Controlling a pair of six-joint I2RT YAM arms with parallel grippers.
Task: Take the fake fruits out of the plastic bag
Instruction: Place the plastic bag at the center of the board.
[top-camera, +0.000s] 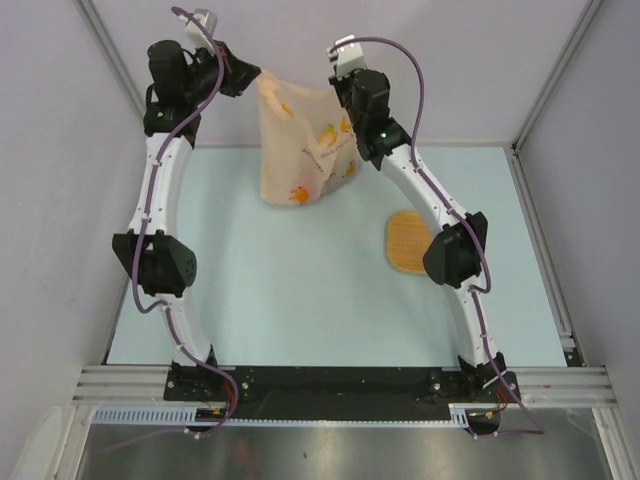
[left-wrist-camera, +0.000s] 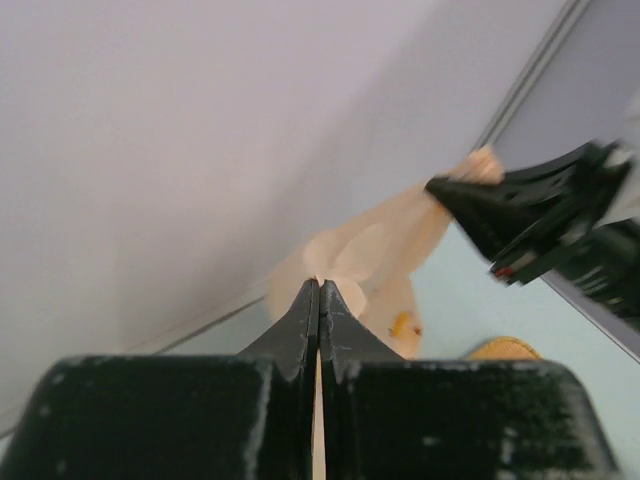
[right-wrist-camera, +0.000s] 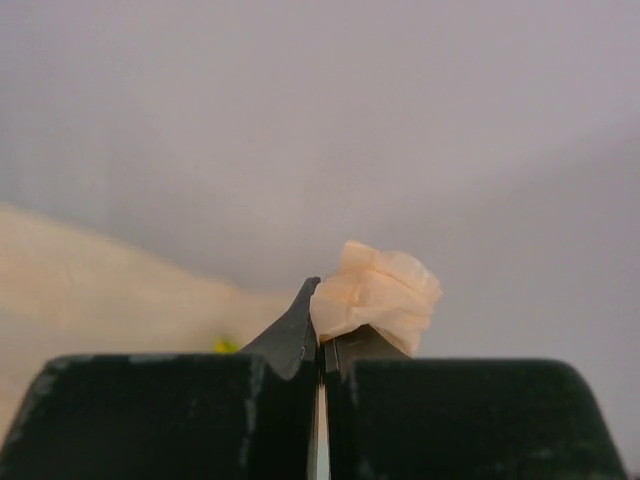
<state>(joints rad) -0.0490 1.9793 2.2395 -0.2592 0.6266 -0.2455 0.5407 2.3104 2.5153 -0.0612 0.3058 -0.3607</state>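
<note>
The pale peach plastic bag (top-camera: 305, 145) hangs in the air over the back of the table, stretched between both grippers. My left gripper (top-camera: 250, 78) is shut on its left top corner, and the bag (left-wrist-camera: 380, 250) spreads out from the pinched fingertips (left-wrist-camera: 320, 285). My right gripper (top-camera: 340, 90) is shut on the right top corner, where a bunched wad of the bag (right-wrist-camera: 385, 290) sticks out past the tips. Small yellow-orange shapes are printed on the bag. One yellow spot (left-wrist-camera: 403, 323) also shows in the left wrist view.
An orange woven tray (top-camera: 406, 241) lies flat on the pale blue table (top-camera: 280, 290), right of centre and beside the right arm's elbow. Grey walls close in the back and both sides.
</note>
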